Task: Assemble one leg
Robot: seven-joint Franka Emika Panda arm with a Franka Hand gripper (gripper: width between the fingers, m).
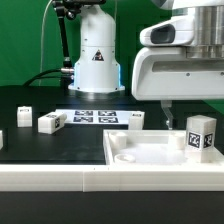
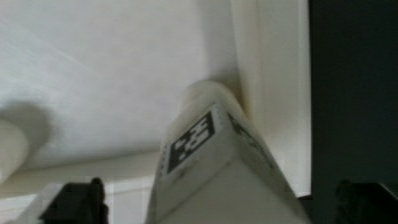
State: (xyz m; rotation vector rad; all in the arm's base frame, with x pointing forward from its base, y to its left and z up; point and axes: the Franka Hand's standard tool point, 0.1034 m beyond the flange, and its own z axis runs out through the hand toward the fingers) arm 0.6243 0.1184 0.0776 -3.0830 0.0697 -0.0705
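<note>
And here's the black table (image 1: 30, 100), with the arm's white base (image 1: 97, 55) standing at the back, a triangular warning sticker on its front, the writing too small to read. In front, one large white square tray piece (image 1: 150, 152) with a raised rim sits on the exterior view's right. One flat marker board (image 1: 97, 117) lies behind it, showing four tags.

Now the legs: five small white blocks I can count. One leg (image 1: 201, 135) stands upright inside the tray at its far right, tag facing us. Another leg (image 1: 51, 122) lies on the table left of the board, a third (image 1: 24, 115) just beyond it, a fourth (image 1: 134, 120) sits behind the tray's rim, and a fifth is cut off at the exterior view's left edge.

The gripper (image 1: 167, 103) hangs over the tray's right half. In the wrist view its dark fingertips (image 2: 75, 203) stand spread wide, touching nothing, with the upright tagged leg (image 2: 210, 160) between them against the tray's wall (image 2: 276, 60).
</note>
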